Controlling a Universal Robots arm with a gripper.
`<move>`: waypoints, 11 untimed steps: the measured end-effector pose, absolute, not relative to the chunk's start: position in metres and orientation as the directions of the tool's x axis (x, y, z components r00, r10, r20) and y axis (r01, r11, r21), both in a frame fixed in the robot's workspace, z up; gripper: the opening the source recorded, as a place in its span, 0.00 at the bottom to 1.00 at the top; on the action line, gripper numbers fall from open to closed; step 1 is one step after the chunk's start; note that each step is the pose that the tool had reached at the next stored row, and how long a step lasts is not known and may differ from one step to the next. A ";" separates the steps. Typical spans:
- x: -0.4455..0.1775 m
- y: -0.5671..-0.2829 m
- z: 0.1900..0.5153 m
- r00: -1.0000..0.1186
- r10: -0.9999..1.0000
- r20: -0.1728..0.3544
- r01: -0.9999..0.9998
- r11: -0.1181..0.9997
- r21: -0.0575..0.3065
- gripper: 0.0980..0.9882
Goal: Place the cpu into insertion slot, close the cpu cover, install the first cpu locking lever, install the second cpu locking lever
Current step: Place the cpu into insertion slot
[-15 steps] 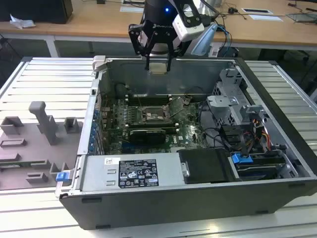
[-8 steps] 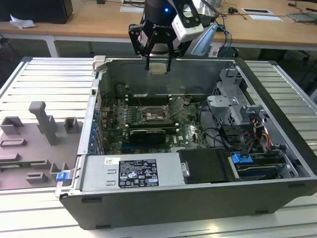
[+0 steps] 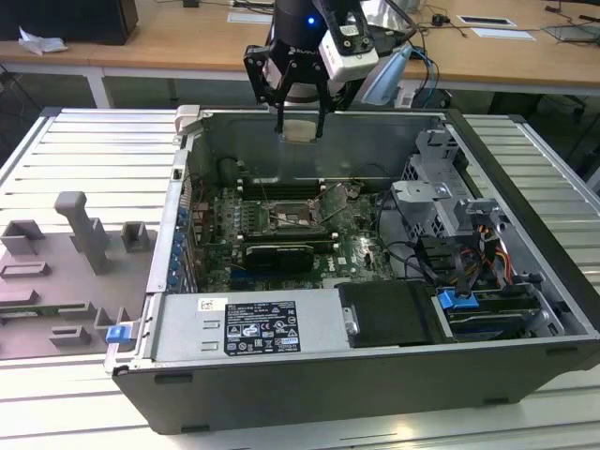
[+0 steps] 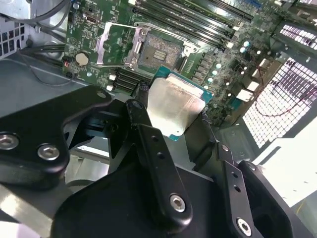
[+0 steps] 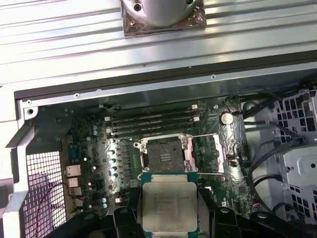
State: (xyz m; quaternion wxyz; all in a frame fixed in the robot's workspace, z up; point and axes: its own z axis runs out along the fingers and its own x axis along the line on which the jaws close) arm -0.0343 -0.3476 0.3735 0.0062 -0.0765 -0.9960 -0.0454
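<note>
My gripper (image 3: 300, 128) is shut on the cpu (image 3: 300, 132), a flat square chip with a pale metal top. It hangs high above the open computer case, near the case's far wall. In both wrist views the cpu (image 4: 174, 103) (image 5: 168, 207) sits between the black fingers (image 4: 142, 115), well above the green motherboard. The insertion slot (image 5: 166, 156) (image 4: 159, 54) (image 3: 292, 218) is a dark square socket with nothing in it. Its cpu cover (image 5: 212, 153) (image 4: 115, 45) (image 3: 339, 197) is swung open and lies beside the socket.
Long black memory slots (image 5: 151, 123) run beside the socket. Cables and a drive cage (image 3: 441, 202) fill the case on the exterior view's right. A labelled metal box (image 3: 248, 328) lies along the near side. A grey fixture (image 3: 84, 234) stands on the ribbed table on the exterior view's left.
</note>
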 end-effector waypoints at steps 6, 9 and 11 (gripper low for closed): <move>-0.034 -0.348 0.371 -0.987 0.160 0.020 0.161 0.983 0.084 0.49; -0.034 -0.348 0.370 -0.986 0.165 0.021 0.166 0.983 0.084 0.49; -0.034 -0.348 0.370 -0.985 0.169 0.020 0.170 0.982 0.084 0.49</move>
